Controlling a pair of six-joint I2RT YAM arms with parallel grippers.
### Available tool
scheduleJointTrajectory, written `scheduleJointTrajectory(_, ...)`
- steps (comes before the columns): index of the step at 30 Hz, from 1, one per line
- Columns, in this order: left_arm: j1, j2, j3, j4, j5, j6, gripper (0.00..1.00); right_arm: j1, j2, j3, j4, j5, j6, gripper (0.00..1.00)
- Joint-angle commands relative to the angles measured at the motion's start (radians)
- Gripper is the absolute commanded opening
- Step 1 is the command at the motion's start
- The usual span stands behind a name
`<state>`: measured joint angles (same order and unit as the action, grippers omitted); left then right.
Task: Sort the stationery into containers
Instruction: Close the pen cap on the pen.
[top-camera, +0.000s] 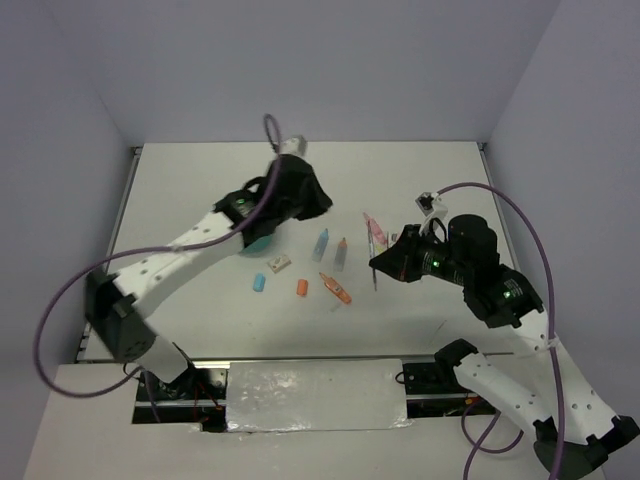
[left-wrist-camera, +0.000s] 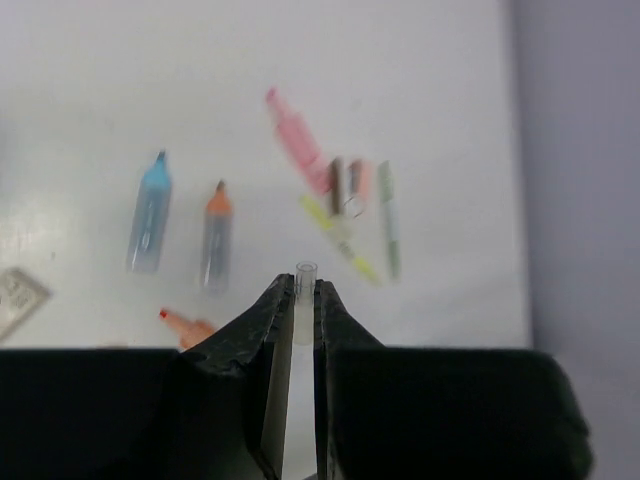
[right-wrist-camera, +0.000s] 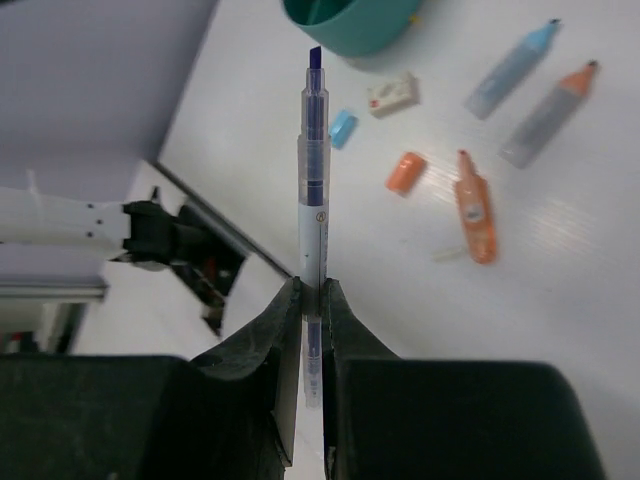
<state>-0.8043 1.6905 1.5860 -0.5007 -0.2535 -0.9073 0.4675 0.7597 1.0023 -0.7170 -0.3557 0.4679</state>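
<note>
My left gripper (left-wrist-camera: 305, 287) is shut on a short clear plastic tube (left-wrist-camera: 305, 272), held above the table. Below it lie a blue marker (left-wrist-camera: 150, 215), an orange-tipped marker (left-wrist-camera: 214, 238), a pink marker (left-wrist-camera: 297, 142), a yellow pen (left-wrist-camera: 340, 237) and a green pen (left-wrist-camera: 388, 222). My right gripper (right-wrist-camera: 311, 287) is shut on a thin blue pen (right-wrist-camera: 314, 180) that points toward the teal container (right-wrist-camera: 350, 22). In the top view the container (top-camera: 262, 243) shows only partly under my left arm (top-camera: 290, 190). The right gripper (top-camera: 379, 262) hangs right of the markers.
A whitish piece (right-wrist-camera: 392, 95), a blue eraser (right-wrist-camera: 342, 127), an orange eraser (right-wrist-camera: 405, 172) and an orange marker (right-wrist-camera: 475, 205) lie between the container and the table's near edge. The table's side wall (left-wrist-camera: 580, 150) rises just beyond the pens.
</note>
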Motion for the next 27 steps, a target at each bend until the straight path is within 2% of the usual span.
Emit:
scheduleJointTrajectory(1, 0.071, -0.252, -0.187, 0.311, 0.098, 0.073, 0.00, 0.023, -0.031, -0.097, 0.273, -0.169, 0.191, 0.00)
scheduleJointTrajectory(2, 0.086, -0.303, -0.230, 0.356, 0.153, 0.077, 0.00, 0.037, -0.033, -0.120, 0.381, -0.186, 0.228, 0.00)
scheduleJointTrajectory(4, 0.131, -0.426, -0.335, 0.480, 0.224, 0.074, 0.00, 0.078, -0.008, -0.162, 0.470, -0.198, 0.297, 0.00)
scheduleJointTrajectory(5, 0.149, -0.461, -0.389, 0.511, 0.281, 0.073, 0.00, 0.145, 0.010, -0.156, 0.513, -0.181, 0.304, 0.00)
scheduleJointTrajectory(7, 0.166, -0.558, -0.441, 0.611, 0.318, 0.065, 0.00, 0.221, 0.070, -0.130, 0.537, -0.106, 0.304, 0.00)
scheduleJointTrajectory(8, 0.181, -0.589, -0.467, 0.631, 0.329, 0.050, 0.00, 0.297, 0.088, -0.099, 0.553, -0.073, 0.304, 0.00)
scheduleJointTrajectory(10, 0.206, -0.653, -0.511, 0.662, 0.364, 0.033, 0.00, 0.367, 0.142, -0.065, 0.554, 0.018, 0.291, 0.00)
scheduleJointTrajectory(16, 0.223, -0.713, -0.520, 0.643, 0.424, 0.024, 0.00, 0.427, 0.233, -0.005, 0.573, 0.087, 0.287, 0.00)
scheduleJointTrajectory(27, 0.232, -0.747, -0.566, 0.646, 0.438, -0.021, 0.00, 0.450, 0.247, 0.059, 0.536, 0.146, 0.230, 0.00)
